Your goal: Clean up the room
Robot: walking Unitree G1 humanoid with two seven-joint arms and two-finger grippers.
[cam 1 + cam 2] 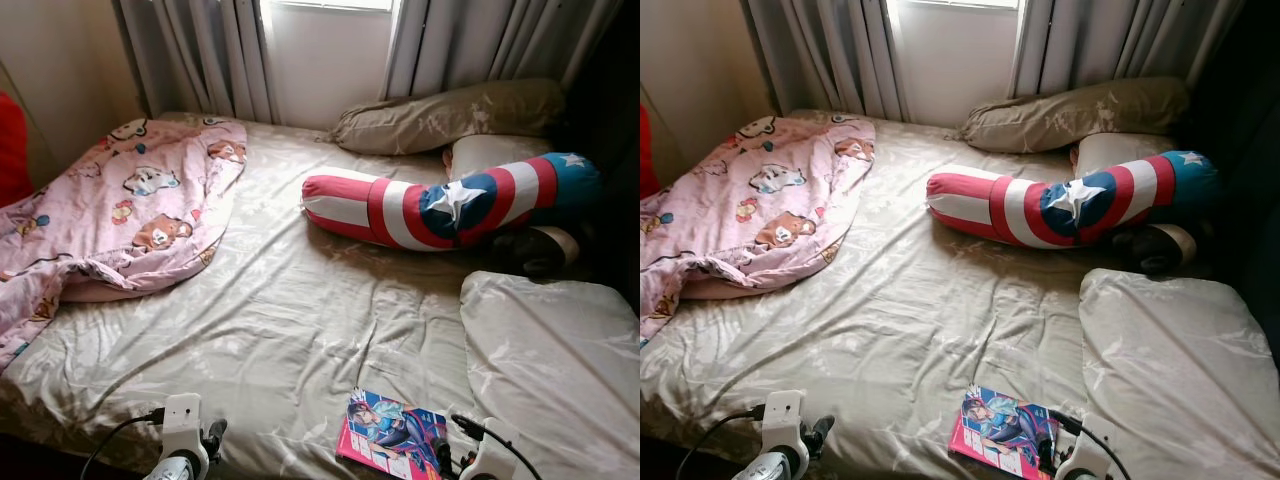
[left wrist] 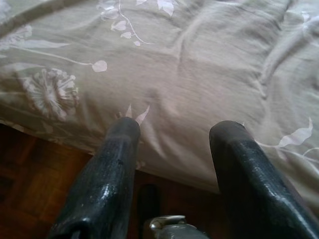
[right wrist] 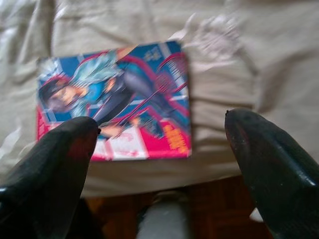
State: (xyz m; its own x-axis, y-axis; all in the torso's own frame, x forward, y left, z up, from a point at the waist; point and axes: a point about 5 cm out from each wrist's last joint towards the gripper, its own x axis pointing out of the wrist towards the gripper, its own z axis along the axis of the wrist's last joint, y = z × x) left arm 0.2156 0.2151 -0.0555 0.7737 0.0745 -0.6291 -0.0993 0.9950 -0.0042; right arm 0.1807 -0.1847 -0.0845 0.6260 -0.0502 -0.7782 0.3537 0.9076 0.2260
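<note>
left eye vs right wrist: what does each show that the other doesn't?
Left eye alone: pink blanket, striped bolster, pillows, curtains, left tool. Right wrist alone: wooden floor below the bed edge, and the right tool open, its fingers apart above the comic. Both: the comic lying flat on the beige sheet near the bed's edge.

On the bed point(image 1: 300, 320), a blanket point(image 1: 130, 210) lies crumpled at the left side. A long bolster point(image 1: 450, 205) lies across the right half, and behind it a pillow point(image 1: 450, 115) rests near the curtains point(image 1: 200, 50). Another pillow point(image 1: 555, 350) lies at the right, in front of the bolster. A comic book point(image 1: 392, 432) lies at the near edge, just left of this pillow.
</note>
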